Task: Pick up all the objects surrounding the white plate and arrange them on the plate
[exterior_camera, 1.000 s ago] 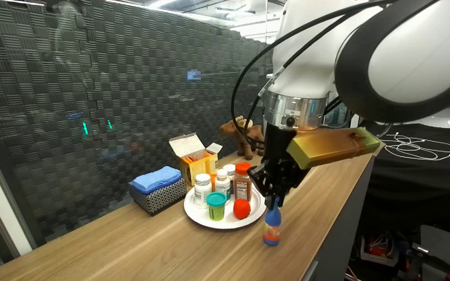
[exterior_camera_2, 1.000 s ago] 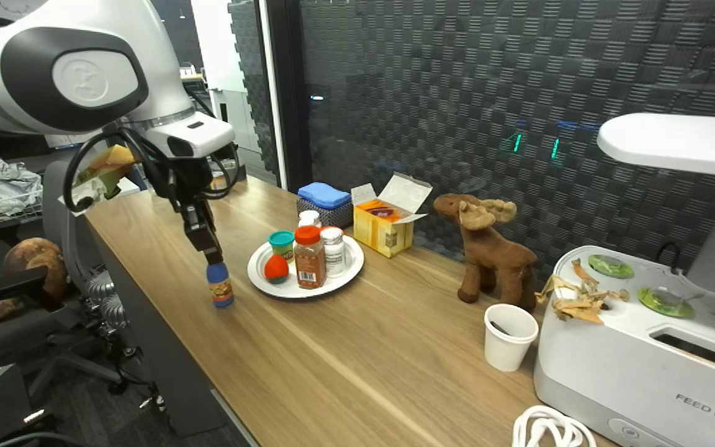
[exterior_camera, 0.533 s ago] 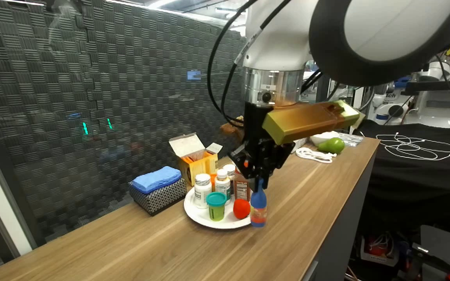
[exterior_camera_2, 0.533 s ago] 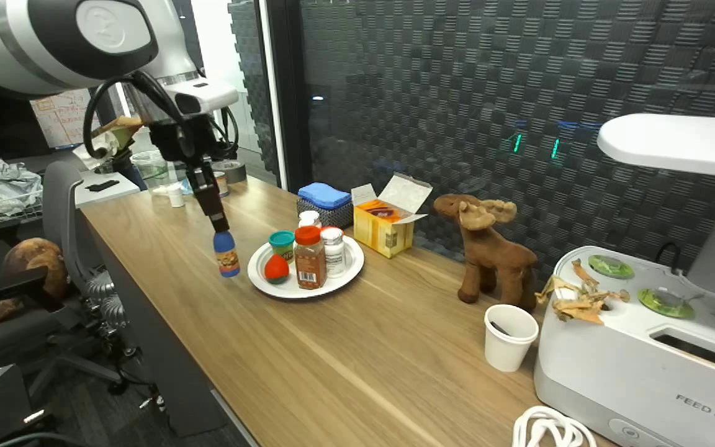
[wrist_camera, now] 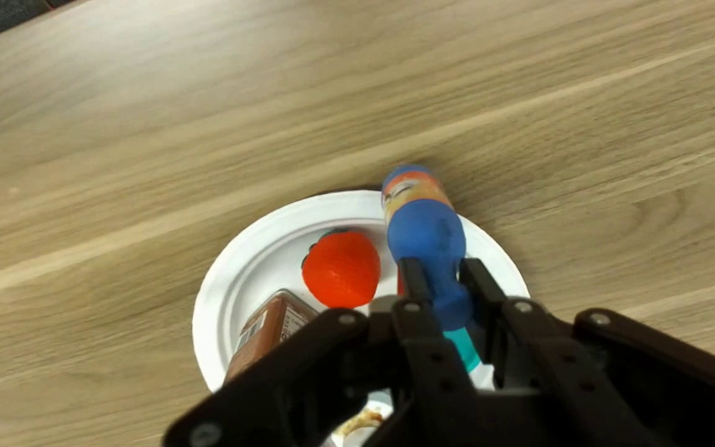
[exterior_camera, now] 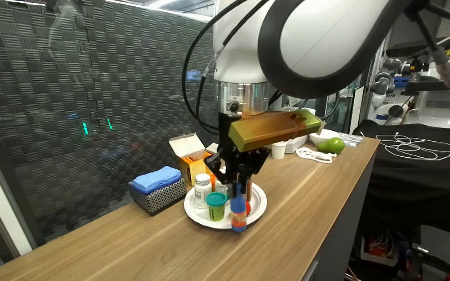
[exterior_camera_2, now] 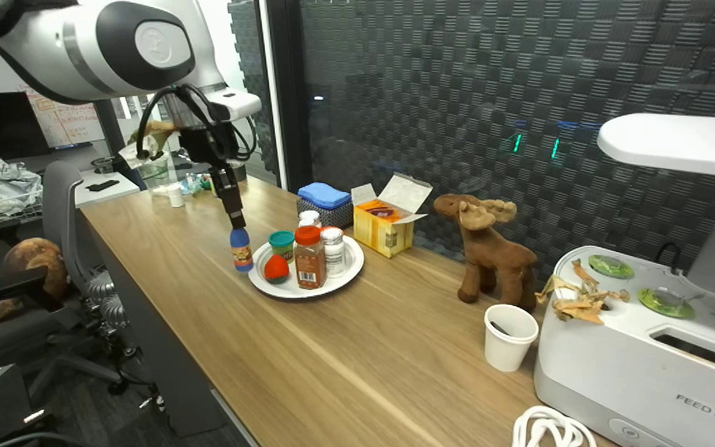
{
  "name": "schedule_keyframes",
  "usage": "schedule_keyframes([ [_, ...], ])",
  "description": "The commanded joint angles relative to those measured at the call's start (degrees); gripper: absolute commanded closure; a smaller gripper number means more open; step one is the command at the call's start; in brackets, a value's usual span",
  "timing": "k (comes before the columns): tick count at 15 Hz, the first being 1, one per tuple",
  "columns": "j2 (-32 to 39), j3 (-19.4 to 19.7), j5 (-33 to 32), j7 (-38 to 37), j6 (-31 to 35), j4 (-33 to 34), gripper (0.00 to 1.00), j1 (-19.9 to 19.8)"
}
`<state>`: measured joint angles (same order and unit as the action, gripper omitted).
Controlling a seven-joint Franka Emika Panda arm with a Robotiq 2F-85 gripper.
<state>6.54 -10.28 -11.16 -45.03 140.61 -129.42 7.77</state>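
My gripper (wrist_camera: 443, 267) is shut on the narrow neck of a blue bottle (wrist_camera: 426, 230) with an orange-red label. In both exterior views the bottle (exterior_camera_2: 241, 251) hangs close to the rim of the white plate (exterior_camera_2: 295, 294), its base just outside or over the edge; I cannot tell its exact height. On the plate stand a red strawberry-like piece (wrist_camera: 341, 268), a spice jar with a red cap (exterior_camera_2: 311, 264), a green tub with a teal lid (exterior_camera: 216, 208) and white bottles (exterior_camera: 202, 191). My gripper (exterior_camera: 236, 191) hides part of the jar in an exterior view.
Behind the plate are an open yellow carton (exterior_camera_2: 382, 233) and a patterned box with a blue cloth (exterior_camera_2: 324, 196) on top. A plush moose (exterior_camera_2: 488, 254), a paper cup (exterior_camera_2: 509, 338) and a white appliance (exterior_camera_2: 643, 366) stand farther along the wooden counter (exterior_camera_2: 332, 372).
The blue bottle, standing on or near the counter a second ago, has risen with my gripper and come sideways to the plate's rim. The things on the plate have stayed put.
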Motion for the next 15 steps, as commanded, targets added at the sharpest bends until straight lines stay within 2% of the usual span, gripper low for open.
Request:
schedule_keyframes([
  [1,2.9,1.8,0.0,-0.1,-0.7,4.0,0.95,1.7],
  [10,2.1,2.8,-0.5,-0.8,0.5,3.8,0.95,3.3],
  [15,2.1,4.6,-4.7,-4.4,2.4,3.8,0.95,3.7],
])
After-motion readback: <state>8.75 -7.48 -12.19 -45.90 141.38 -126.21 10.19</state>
